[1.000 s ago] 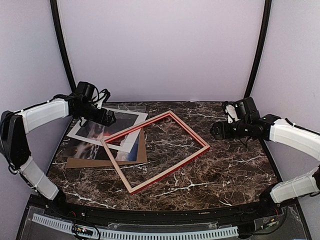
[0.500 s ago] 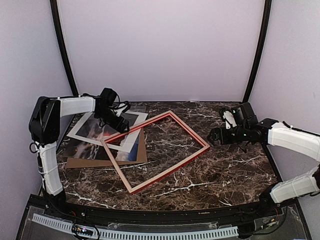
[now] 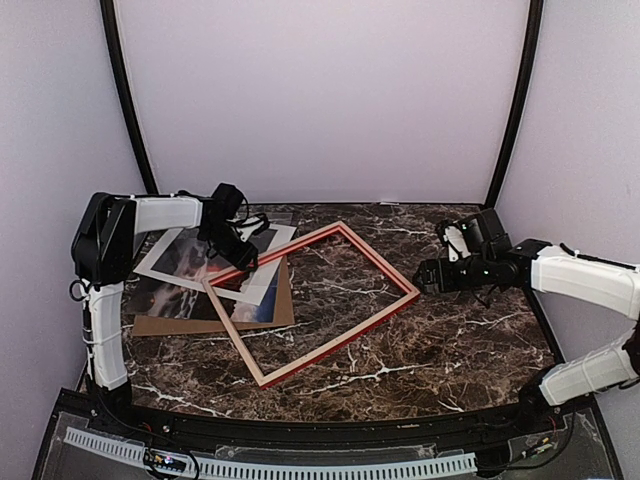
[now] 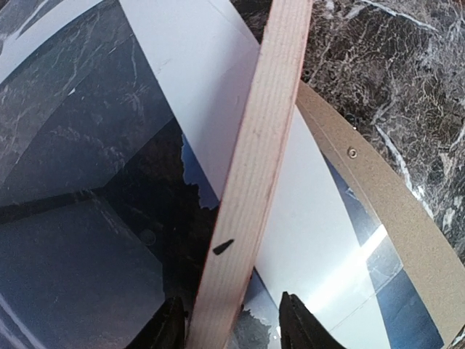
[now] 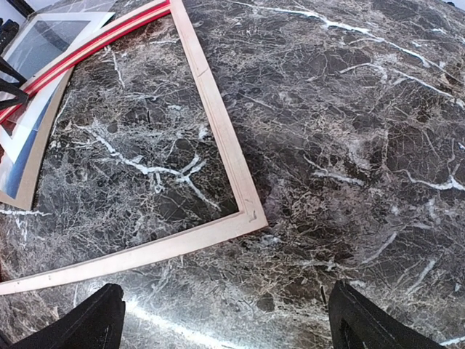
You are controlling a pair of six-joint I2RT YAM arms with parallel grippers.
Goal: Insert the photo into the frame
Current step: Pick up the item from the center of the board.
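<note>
The frame lies tilted on the marble table, pale wood side up with red at its edges. Its far-left part rests on a stack that holds the photo. The photo is dark with a red-orange glow and shows through a white mat. My left gripper straddles the frame's far-left rail. In the left wrist view the gripper is open, partly narrowed, with a gap on the right side. My right gripper hangs wide open just off the frame's right corner.
A brown cardboard board lies under the photo and mat, and its edge shows beside the rail. The dark marble table spreads to the right and front. Curved black poles stand at both back corners.
My left gripper has swung right from the mat's far-left side onto the frame's far-left rail, and its jaws have narrowed around it. The right gripper has crept slightly toward the frame's right corner.
</note>
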